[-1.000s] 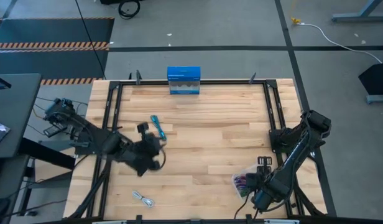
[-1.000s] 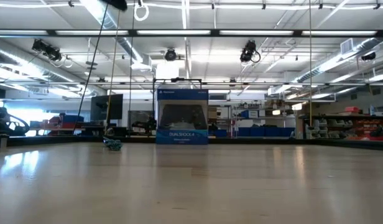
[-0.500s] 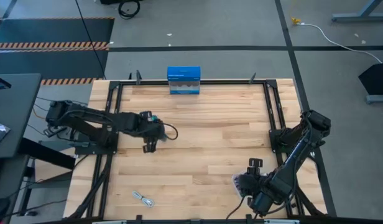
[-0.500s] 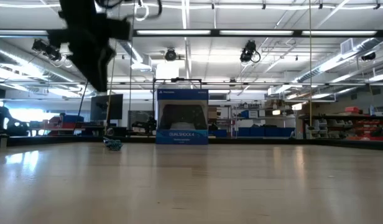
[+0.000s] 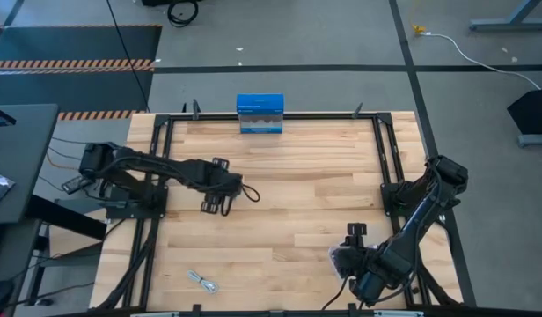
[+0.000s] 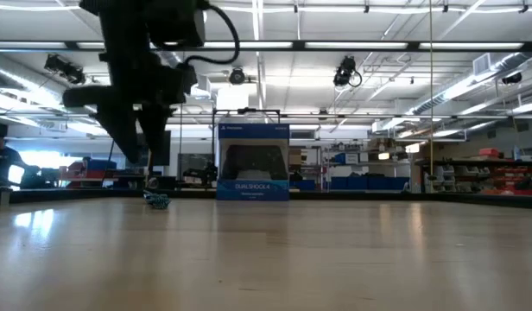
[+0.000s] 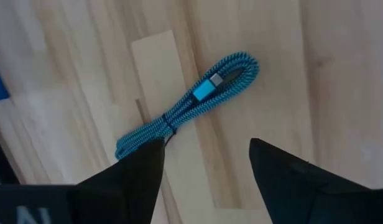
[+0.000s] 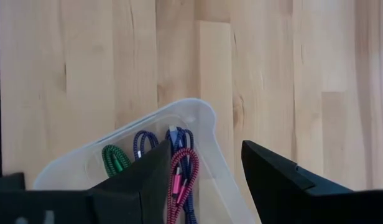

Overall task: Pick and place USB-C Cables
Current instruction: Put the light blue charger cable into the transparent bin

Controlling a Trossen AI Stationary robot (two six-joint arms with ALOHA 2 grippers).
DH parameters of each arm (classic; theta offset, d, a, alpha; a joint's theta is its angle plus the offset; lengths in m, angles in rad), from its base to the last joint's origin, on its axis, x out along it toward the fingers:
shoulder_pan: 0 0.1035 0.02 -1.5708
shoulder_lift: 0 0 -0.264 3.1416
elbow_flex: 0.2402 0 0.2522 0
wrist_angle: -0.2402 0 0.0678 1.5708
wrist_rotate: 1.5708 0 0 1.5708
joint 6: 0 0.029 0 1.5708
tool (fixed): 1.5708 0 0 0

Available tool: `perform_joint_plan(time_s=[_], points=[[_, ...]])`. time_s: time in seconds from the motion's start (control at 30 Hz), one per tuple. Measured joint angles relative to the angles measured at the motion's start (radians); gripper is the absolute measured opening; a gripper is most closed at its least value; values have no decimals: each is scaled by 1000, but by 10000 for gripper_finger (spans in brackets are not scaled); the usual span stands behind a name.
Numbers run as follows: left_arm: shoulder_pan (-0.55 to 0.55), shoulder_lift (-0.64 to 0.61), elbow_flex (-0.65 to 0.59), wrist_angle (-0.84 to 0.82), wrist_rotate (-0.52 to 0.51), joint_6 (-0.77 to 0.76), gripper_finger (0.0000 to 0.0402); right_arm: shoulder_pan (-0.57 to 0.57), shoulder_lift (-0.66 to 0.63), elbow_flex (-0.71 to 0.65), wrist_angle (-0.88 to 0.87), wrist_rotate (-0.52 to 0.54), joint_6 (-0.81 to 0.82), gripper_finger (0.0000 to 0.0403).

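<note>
A teal USB-C cable (image 7: 191, 106) lies bundled flat on the wooden table. My left gripper (image 7: 204, 162) hangs open right above it, pointing down, touching nothing; in the high view the gripper (image 5: 220, 187) hides the cable. In the low view the cable (image 6: 158, 201) lies just below it. A white-grey cable (image 5: 201, 282) lies near the table's front edge. Green (image 8: 115, 158), dark purple (image 8: 142, 142) and maroon (image 8: 180, 180) cables lie in a clear tray (image 8: 198, 112). My right gripper (image 8: 207, 155) is open above that tray.
A blue box (image 5: 260, 114) stands upright at the middle of the table's far edge. The clear tray (image 5: 338, 257) sits at the near right. A black frame runs along the table's sides. Bare wood lies between the two arms.
My left gripper has swung from the table's near left toward the far edge and come down over the teal cable, which has stayed where it lay. My right gripper has shifted a little toward the table's left, over the tray.
</note>
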Motion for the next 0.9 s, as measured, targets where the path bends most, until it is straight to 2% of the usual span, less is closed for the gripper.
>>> perform_joint_plan(time_s=[0.2,0.37,0.63,0.9], points=[[37,62,0,26,6,32,236,-5,0,0,3,0,-15,203],[49,85,0,97,63,73,232,-6,0,0,10,-1,-3,203],[55,126,1,102,89,121,231,-6,0,0,3,-75,29,203],[116,164,1,103,132,128,231,-8,0,0,-1,-104,16,203]])
